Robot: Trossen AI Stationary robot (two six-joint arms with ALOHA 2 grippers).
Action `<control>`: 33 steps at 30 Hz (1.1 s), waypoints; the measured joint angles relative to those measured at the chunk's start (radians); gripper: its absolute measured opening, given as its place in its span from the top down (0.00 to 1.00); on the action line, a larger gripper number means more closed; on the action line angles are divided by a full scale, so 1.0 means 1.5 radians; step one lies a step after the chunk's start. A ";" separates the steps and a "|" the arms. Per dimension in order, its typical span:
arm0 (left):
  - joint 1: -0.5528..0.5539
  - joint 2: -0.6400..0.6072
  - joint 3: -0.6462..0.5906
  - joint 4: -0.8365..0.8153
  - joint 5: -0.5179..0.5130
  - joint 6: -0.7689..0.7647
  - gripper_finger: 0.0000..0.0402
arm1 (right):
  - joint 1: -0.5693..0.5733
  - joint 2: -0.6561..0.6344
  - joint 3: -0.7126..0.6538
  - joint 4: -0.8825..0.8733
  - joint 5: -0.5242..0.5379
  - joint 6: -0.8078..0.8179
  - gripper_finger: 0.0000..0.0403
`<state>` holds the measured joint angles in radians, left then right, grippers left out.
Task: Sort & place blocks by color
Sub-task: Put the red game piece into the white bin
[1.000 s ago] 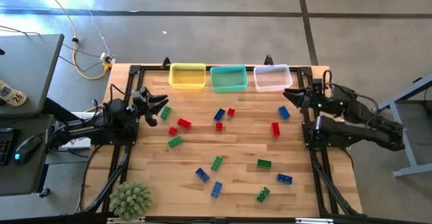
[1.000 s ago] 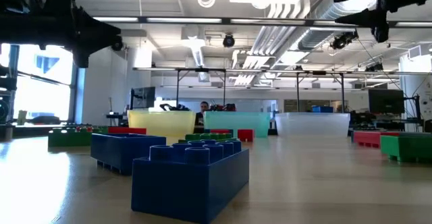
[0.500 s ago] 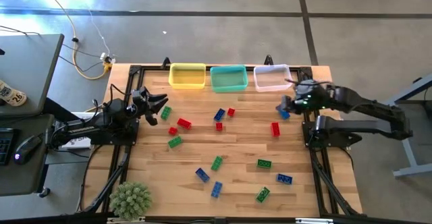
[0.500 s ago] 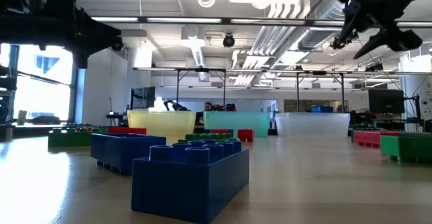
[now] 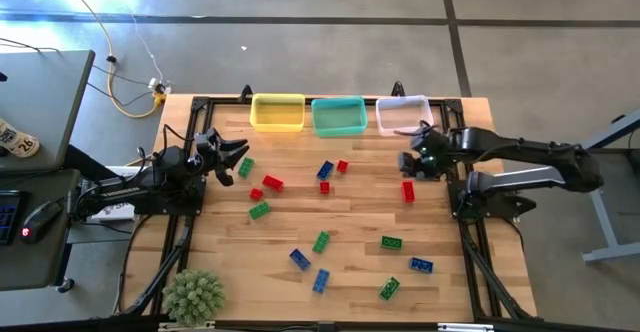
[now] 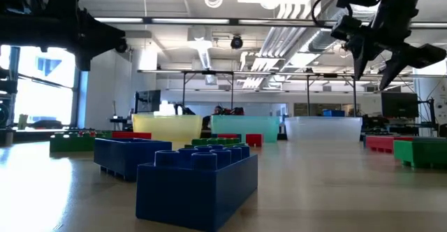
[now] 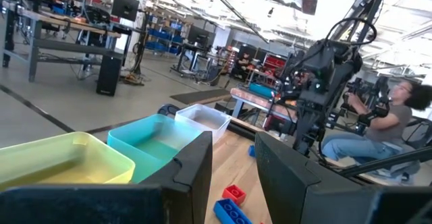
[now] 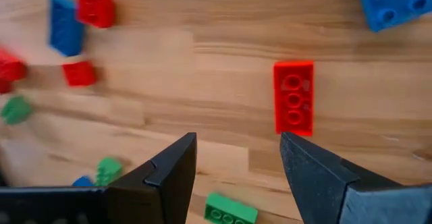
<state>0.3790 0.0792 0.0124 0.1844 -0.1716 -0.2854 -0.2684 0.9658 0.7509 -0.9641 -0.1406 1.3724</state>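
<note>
Right gripper (image 5: 408,160): it hangs above the table (image 5: 350,227) near the far right part, in front of the clear bin (image 5: 403,116); the two fingers (image 8: 317,177) stand apart and nothing is between them
Red block (image 8: 293,97): it lies flat on the wood just on the near side of the right gripper, not touched; a blue block (image 8: 395,1) lies near it
Left gripper (image 5: 232,156): it waits at the left edge of the table, the fingers nearly together, holding nothing
Blocks (image 5: 322,242): red, green and blue ones lie scattered over the middle and the near part of the table, all outside the bins
Bins: the yellow bin (image 5: 277,113), the teal bin (image 5: 338,116) and the clear bin stand side by side along the far edge
Plant (image 5: 193,296): a small green one stands at the near left corner
Room: a person (image 7: 398,113) sits behind the table in the left wrist view
</note>
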 joint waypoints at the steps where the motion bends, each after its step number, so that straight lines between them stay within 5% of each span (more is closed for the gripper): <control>1: 0.000 0.000 0.000 0.000 0.001 0.000 0.74 | 0.006 0.011 0.000 -0.001 0.006 0.007 0.50; 33: 0.000 0.000 0.000 -0.006 0.000 0.000 0.74 | 0.077 0.319 -0.001 0.027 0.041 0.005 0.50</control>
<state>0.3790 0.0795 0.0124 0.1753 -0.1722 -0.2852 -0.1524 1.4439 0.7494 -0.9239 -0.0795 1.3792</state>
